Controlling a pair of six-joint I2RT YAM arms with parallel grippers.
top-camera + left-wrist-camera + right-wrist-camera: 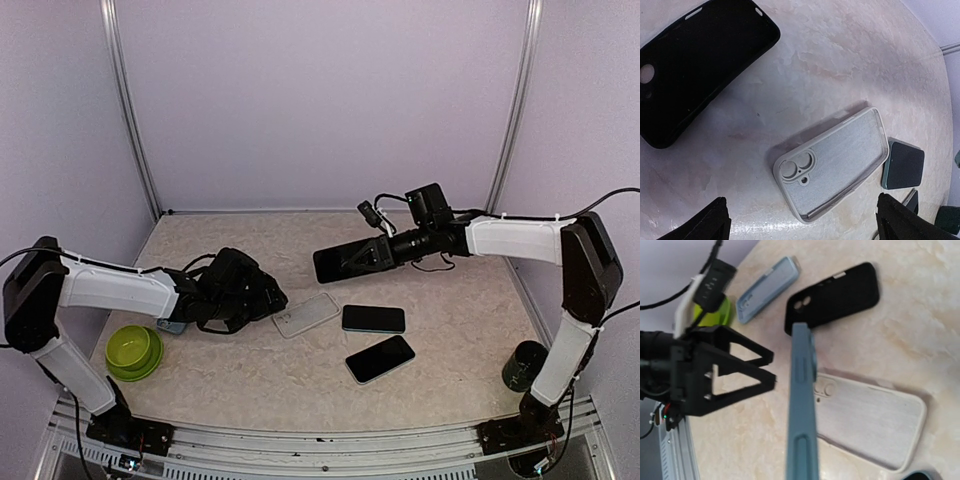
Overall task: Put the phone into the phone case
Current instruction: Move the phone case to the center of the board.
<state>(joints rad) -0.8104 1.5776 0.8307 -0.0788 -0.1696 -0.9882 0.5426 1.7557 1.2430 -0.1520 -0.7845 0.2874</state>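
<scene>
Left wrist view, grey phone case (835,160) between spread left end effector (802,218) — right end effector (363,256) pinching phone (332,264)

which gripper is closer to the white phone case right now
Left. The left gripper hangs open right beside the white case, at its end with the camera cutout. The right gripper is farther off, behind the case, shut on the phone.

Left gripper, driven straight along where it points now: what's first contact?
Most likely the light grey phone case, lying open side up on the table, roughly centred ahead of the open left gripper. Depth is unclear from the wrist view.
</scene>
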